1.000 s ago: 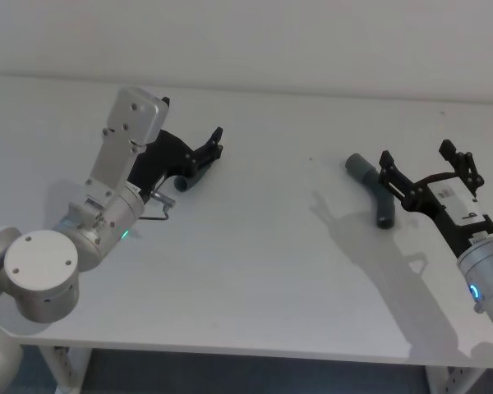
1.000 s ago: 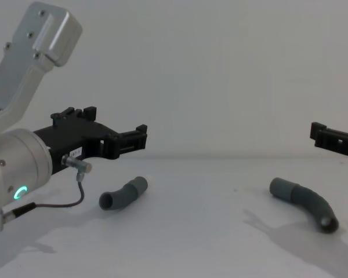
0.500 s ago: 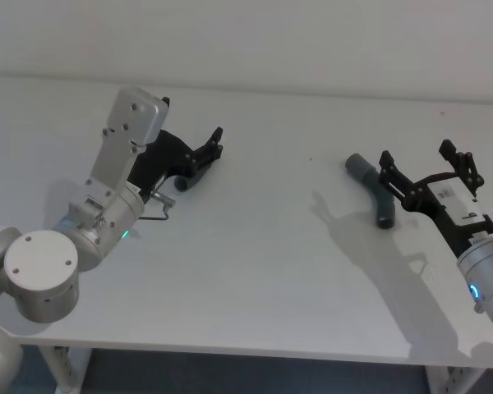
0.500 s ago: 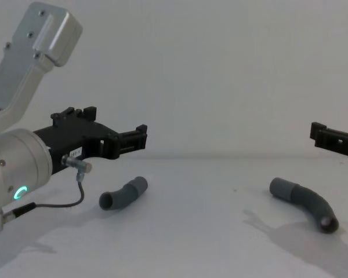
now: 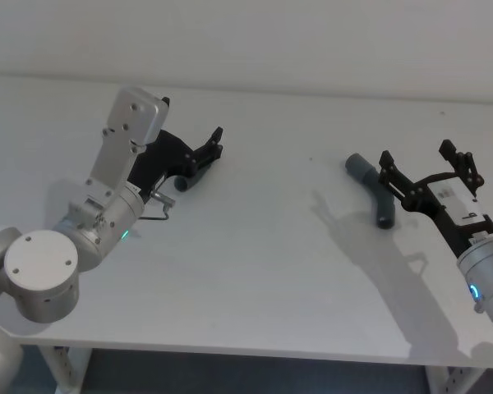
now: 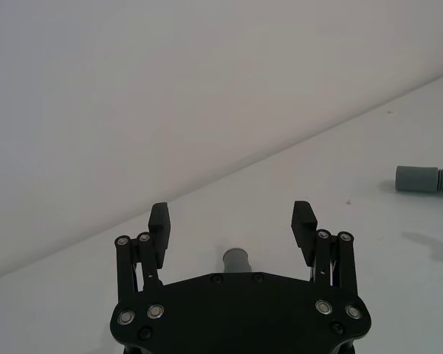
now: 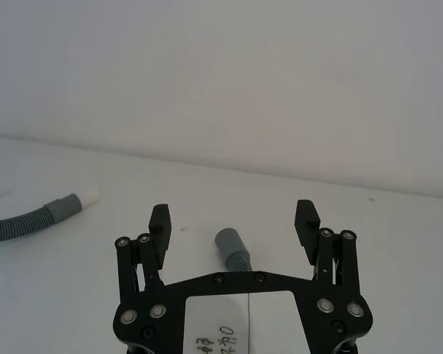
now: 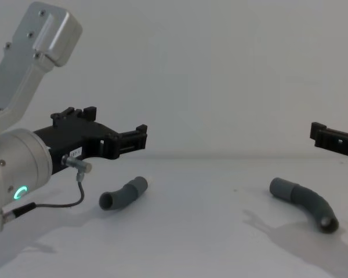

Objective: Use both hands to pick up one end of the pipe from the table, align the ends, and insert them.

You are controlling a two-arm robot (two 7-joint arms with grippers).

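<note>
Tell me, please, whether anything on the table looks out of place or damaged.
Nothing stands out. The left dark grey ribbed hose piece and the right hose piece lie intact and apart on the white table, the left gripper and right gripper, both open, each near its own.

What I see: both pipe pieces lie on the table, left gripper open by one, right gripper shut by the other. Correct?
No: the right gripper is open, as the right wrist view shows. Both pipe pieces lie on the table, left gripper open by one.

Bright diffuse overhead light, soft shadows
</note>
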